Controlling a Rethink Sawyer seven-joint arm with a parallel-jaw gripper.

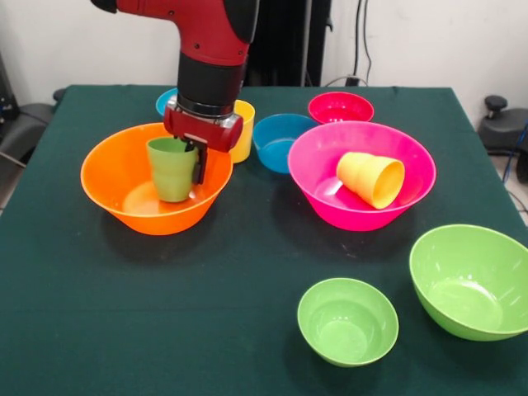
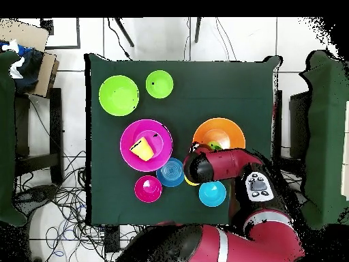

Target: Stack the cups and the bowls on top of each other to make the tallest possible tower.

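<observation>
Gripping green cup (image 1: 172, 167), gripper (image 1: 196, 161), inside orange bowl (image 1: 111, 177)

Green cup (image 1: 172, 167) upright inside large orange bowl (image 1: 115, 177), left of frame, held at its rim. Orange-yellow cup (image 1: 372, 178) on its side in large pink bowl (image 1: 404, 177), centre-right. Yellow cup (image 1: 244, 124) behind orange bowl, mostly hidden. Darker blue bowl (image 1: 276, 140) and small red-pink bowl (image 1: 340, 107) upper centre. Light blue bowl (image 1: 164, 101) upper left, mostly hidden. Small green bowl (image 1: 347, 321) bottom centre, large green bowl (image 1: 470, 280) lower right, both upright and empty.

Arm (image 1: 210, 49) hides most of light blue bowl (image 1: 165, 101); yellow cup (image 1: 243, 132) half hidden.
</observation>
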